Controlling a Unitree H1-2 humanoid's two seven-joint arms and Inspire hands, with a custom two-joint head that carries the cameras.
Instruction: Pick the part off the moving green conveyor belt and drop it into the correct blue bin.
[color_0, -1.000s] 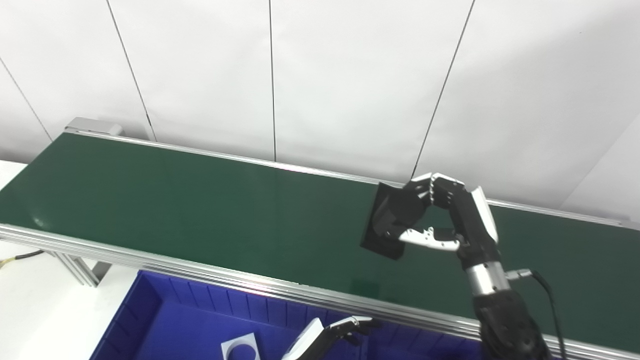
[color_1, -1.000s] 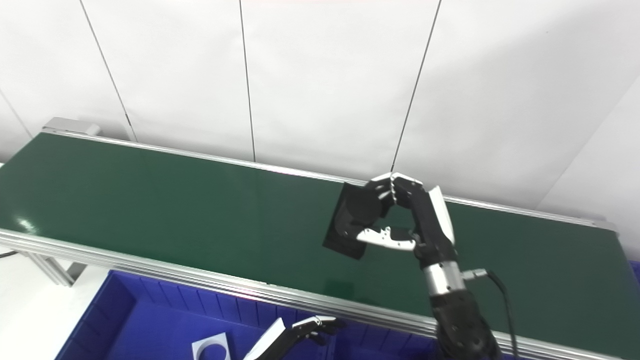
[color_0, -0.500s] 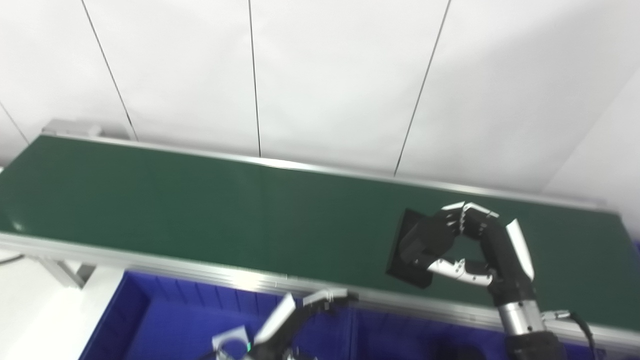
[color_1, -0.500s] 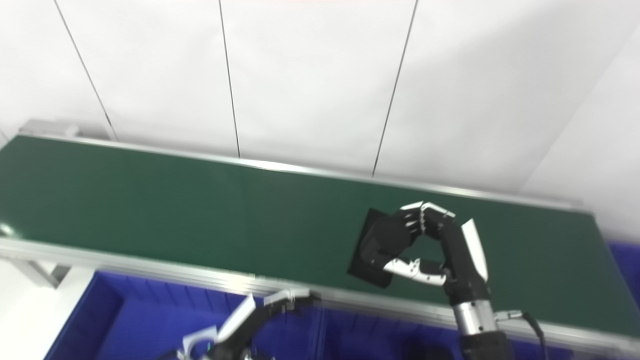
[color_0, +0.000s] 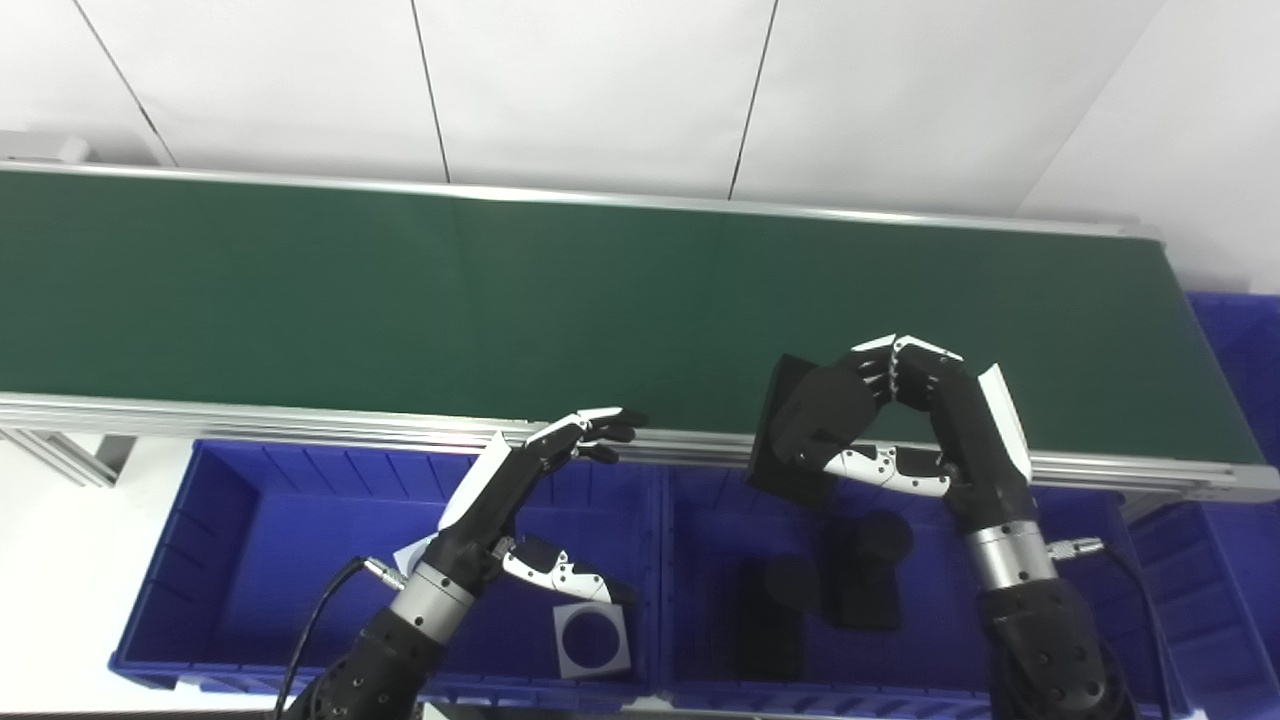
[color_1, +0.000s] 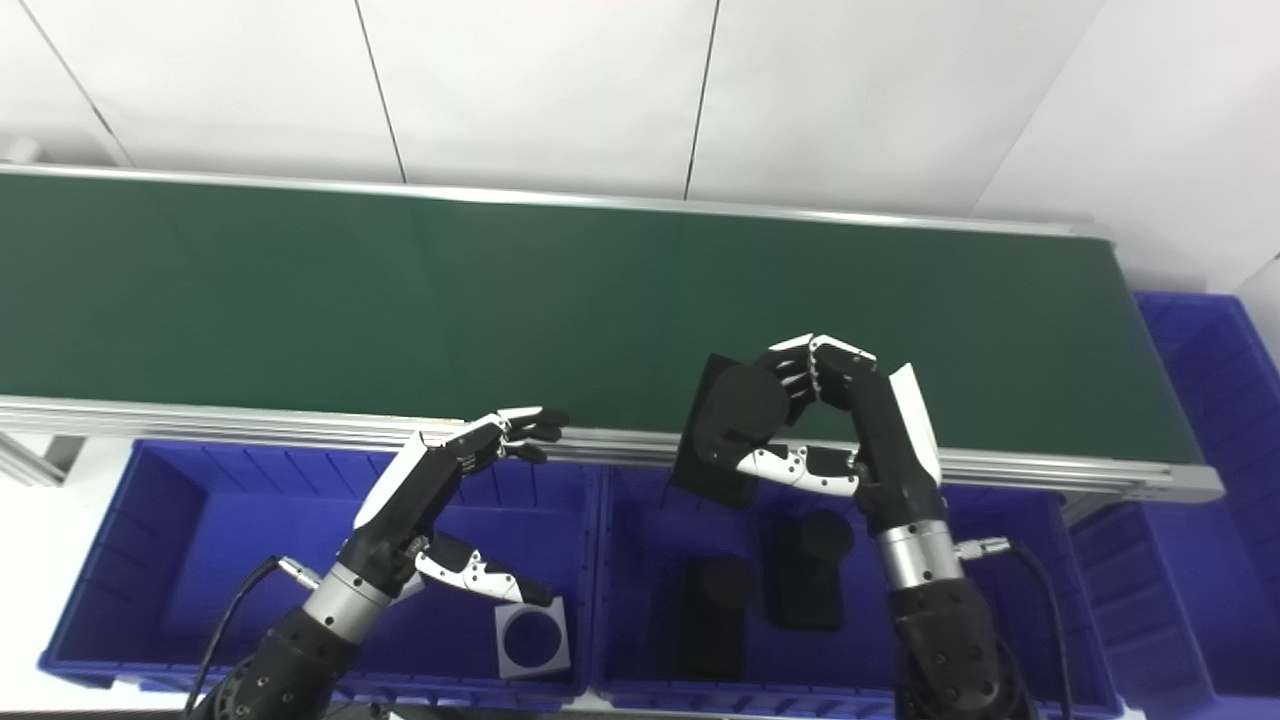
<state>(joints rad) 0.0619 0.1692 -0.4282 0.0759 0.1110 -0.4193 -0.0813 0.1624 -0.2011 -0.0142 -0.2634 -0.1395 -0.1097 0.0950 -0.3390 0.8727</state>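
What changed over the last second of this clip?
The right hand carried the black part off the green belt toward the robot; it now hangs over the belt's near rail and the bin holding black parts. The camera tilted down too. The grip stayed shut; the left hand stayed open and empty.

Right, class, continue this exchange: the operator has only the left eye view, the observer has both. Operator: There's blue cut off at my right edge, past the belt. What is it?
Observer: A third bin. The right eye view shows far more of it, standing past the end of the belt.
Operator: Where does the frame stop? Mine runs off the picture.
Observer: It ends in a corner, and that bin shows both beyond the corner and nearer than it.
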